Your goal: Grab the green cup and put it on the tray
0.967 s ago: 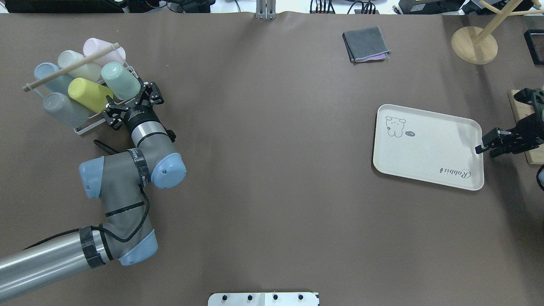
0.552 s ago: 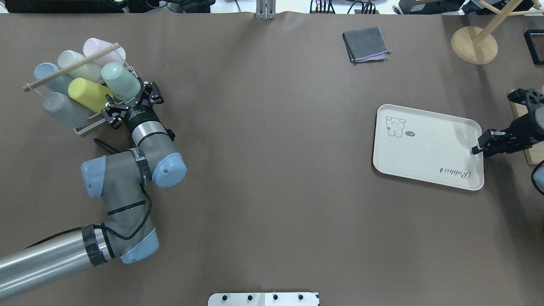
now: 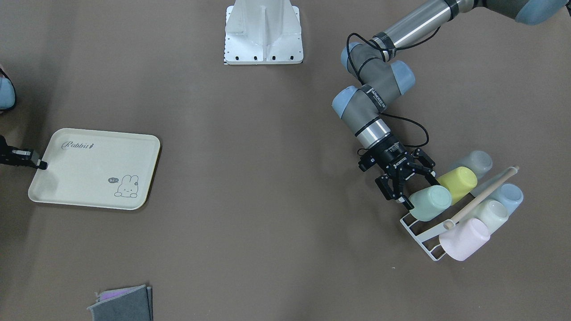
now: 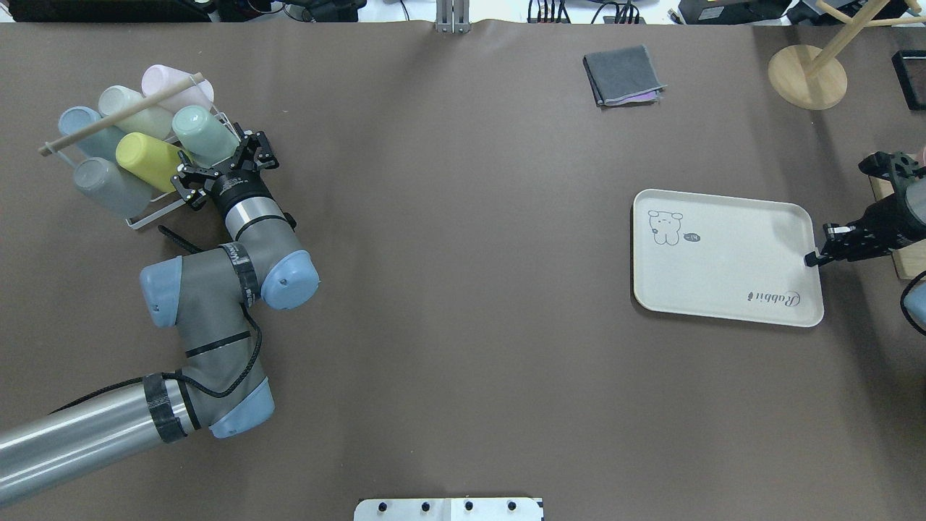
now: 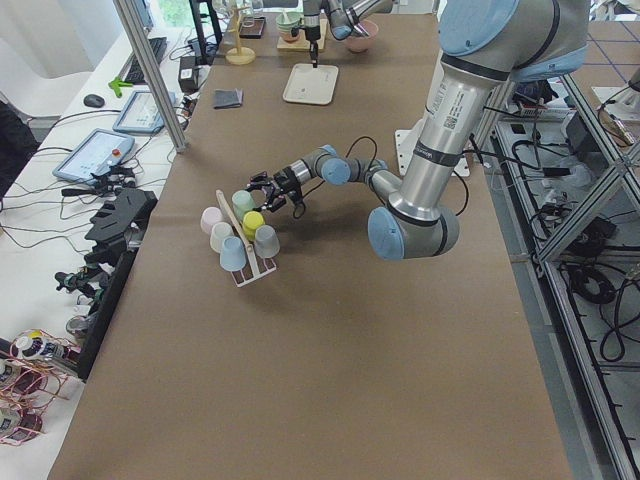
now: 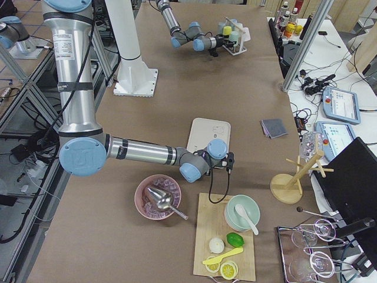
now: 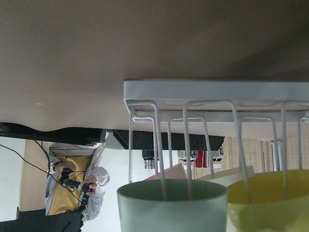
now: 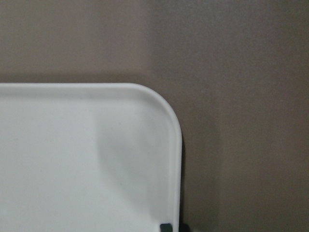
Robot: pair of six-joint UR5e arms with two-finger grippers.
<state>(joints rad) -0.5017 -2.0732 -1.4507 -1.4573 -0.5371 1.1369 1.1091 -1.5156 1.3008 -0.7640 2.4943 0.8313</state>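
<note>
The green cup point(image 4: 205, 134) lies tilted in a white wire rack point(image 4: 145, 217), mouth toward my left arm; it also shows in the front view point(image 3: 430, 203) and the left wrist view point(image 7: 171, 205). My left gripper point(image 4: 213, 161) is open, its fingers on either side of the cup's mouth end, seen too in the front view point(image 3: 417, 191). The cream tray point(image 4: 723, 253) with a bunny drawing lies flat at the right. My right gripper point(image 4: 814, 257) is shut on the tray's right rim; the right wrist view shows that corner of the tray point(image 8: 72, 159).
A yellow cup point(image 4: 148, 159), grey-blue cups, a cream and a pink cup fill the rack under a wooden rod point(image 4: 119, 114). A folded grey cloth point(image 4: 622, 74) and a wooden stand point(image 4: 806, 76) lie at the far side. A cutting board point(image 4: 908, 264) is by the right arm.
My left gripper has moved forward a little, its fingers still around the green cup's mouth end. My right gripper has turned the tray, which now lies squarer to the table.
</note>
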